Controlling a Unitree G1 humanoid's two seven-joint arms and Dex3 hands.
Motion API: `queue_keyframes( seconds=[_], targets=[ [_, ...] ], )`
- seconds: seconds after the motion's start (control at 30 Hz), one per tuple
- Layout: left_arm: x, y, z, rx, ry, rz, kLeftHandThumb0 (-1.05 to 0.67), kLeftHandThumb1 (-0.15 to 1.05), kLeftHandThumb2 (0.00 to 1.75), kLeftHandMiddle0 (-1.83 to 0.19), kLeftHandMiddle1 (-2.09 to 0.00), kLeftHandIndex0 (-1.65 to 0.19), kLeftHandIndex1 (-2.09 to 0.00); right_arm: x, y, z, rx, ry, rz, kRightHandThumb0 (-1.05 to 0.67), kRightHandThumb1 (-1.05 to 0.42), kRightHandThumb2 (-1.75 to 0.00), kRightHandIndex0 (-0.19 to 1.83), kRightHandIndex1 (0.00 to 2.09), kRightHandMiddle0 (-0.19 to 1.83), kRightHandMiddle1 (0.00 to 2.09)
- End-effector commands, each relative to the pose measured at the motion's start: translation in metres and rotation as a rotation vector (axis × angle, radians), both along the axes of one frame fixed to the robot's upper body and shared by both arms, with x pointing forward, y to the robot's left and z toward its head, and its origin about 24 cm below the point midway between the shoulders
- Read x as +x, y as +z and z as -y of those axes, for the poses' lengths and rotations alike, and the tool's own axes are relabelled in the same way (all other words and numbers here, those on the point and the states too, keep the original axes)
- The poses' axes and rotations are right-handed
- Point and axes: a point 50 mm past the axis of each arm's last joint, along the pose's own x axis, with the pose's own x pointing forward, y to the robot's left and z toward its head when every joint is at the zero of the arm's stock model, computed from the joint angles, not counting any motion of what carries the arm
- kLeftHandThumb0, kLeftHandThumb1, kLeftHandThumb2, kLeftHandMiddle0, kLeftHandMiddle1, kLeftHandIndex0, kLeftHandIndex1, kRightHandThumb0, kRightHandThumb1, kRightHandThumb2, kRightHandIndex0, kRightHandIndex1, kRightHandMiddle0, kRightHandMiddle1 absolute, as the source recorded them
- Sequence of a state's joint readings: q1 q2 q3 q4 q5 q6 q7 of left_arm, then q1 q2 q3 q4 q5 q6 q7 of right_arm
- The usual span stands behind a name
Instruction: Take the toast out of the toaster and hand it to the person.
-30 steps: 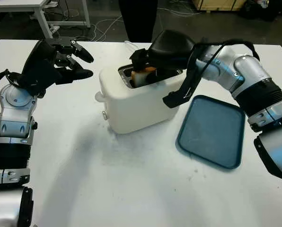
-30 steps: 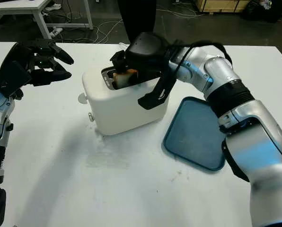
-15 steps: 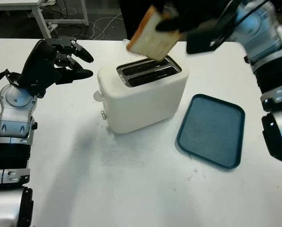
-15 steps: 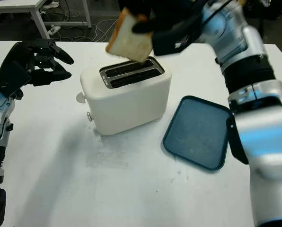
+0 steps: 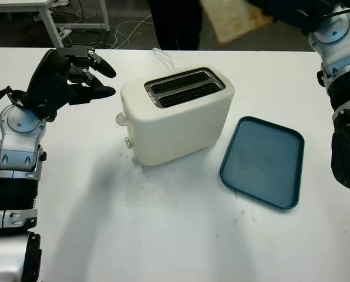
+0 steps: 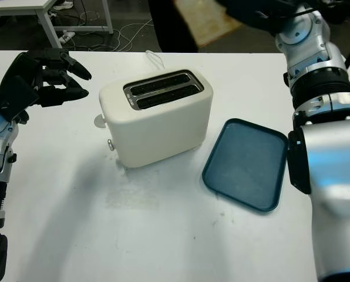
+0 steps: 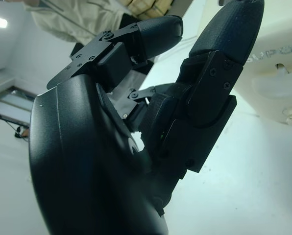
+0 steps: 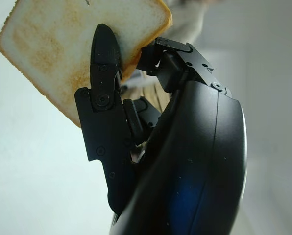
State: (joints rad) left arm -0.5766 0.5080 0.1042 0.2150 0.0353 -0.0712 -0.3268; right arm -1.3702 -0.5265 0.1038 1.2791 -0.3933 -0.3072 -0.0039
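Your right hand (image 8: 131, 117) is raised high at the far side of the table, beyond the toaster (image 5: 176, 115), and it pinches the toast (image 8: 82, 46) between one finger laid flat across the browned face and the others behind the slice. The toast sticks out past the fingertips, up and away from the palm, toward the person (image 5: 175, 23) standing at the table's far edge.

Judge the toast as very light, dry and stiff but brittle: it is a thin square slab with rounded corners, a pale crumb mottled golden-brown, and a darker crust round the rim. A rough surface like that should not slide in the pinch, yet a hard squeeze could crack it or break off a corner. The hold now sits on the lower part of the slice, near one edge, which leaves most of the slab free for the person to take. Keep the pressure gentle and present the free end.

Below and nearer than that hand, the toaster is a smooth cream shell with rounded edges and two dark metal slots on top, both empty. The tray (image 5: 263, 161), a matt dark-blue rounded rectangle with a low rim, lies beside it.

Your left hand (image 5: 69, 76) hovers open beside the toaster, holding nothing.
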Motion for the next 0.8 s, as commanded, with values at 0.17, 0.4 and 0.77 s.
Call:
queue_keyframes(
  seconds=[0.17, 0.4, 0.77],
  targets=[
    [0.001, -0.001, -0.001, -0.012, -0.004, -0.001, -1.05, 0.78, 0.0, -0.9, -1.01, -0.83, -0.92, 0.002, -0.04, 0.017, 0.123, -0.162, -0.09, -0.28, -0.92, -0.33, 0.88, 1.75, 0.63, 1.75],
    [0.001, -0.002, -0.001, -0.013, -0.004, -0.002, -1.05, 0.79, 0.0, -0.91, -1.0, -0.84, -0.91, 0.004, -0.063, 0.013, 0.153, -0.234, -0.139, -0.23, -0.92, -0.3, 0.56, 1.49, 0.86, 0.72],
    [0.0, -0.002, -0.002, -0.016, -0.003, -0.007, -1.05, 0.78, 0.0, -0.92, -0.99, -0.84, -0.89, 0.003, -0.097, 0.005, 0.252, -0.26, -0.245, -0.15, -0.92, -0.3, 0.48, 1.68, 0.72, 0.8]
  ],
)
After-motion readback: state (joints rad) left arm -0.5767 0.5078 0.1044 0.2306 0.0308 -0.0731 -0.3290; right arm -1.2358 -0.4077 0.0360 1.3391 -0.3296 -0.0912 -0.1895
